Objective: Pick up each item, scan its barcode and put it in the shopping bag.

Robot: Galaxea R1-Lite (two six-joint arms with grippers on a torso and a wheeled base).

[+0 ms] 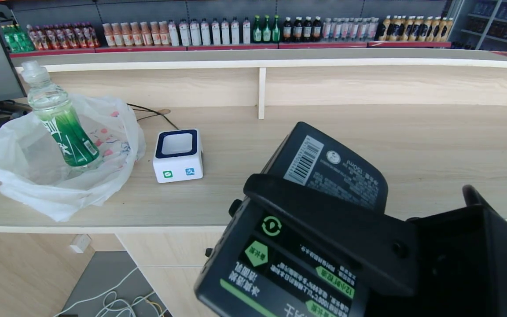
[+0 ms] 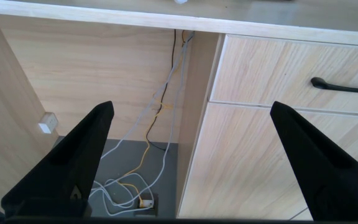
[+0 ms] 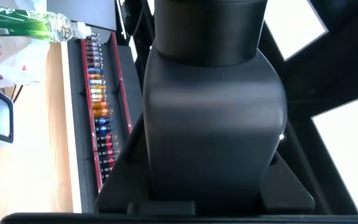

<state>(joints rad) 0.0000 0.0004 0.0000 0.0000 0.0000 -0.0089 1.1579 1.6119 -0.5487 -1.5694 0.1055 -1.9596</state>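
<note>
Shop counter (image 1: 280, 132) in light wood, drink shelves (image 1: 236, 31) behind. On it, a white scanner (image 1: 178, 155) beside the shopping bag (image 1: 16, 185), green bottle (image 1: 66, 132) leaning inside. Up front, right gripper (image 1: 324, 220), jaws pinching a black container (image 1: 337, 171), barcode up. Left gripper (image 2: 191, 109) down by the drawers (image 2: 278, 68), jaws spread wide.

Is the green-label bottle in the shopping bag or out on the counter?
In the bag. The green-label bottle stands tilted inside the open white shopping bag, its base sunk among the plastic folds, beside the scanner.
</note>
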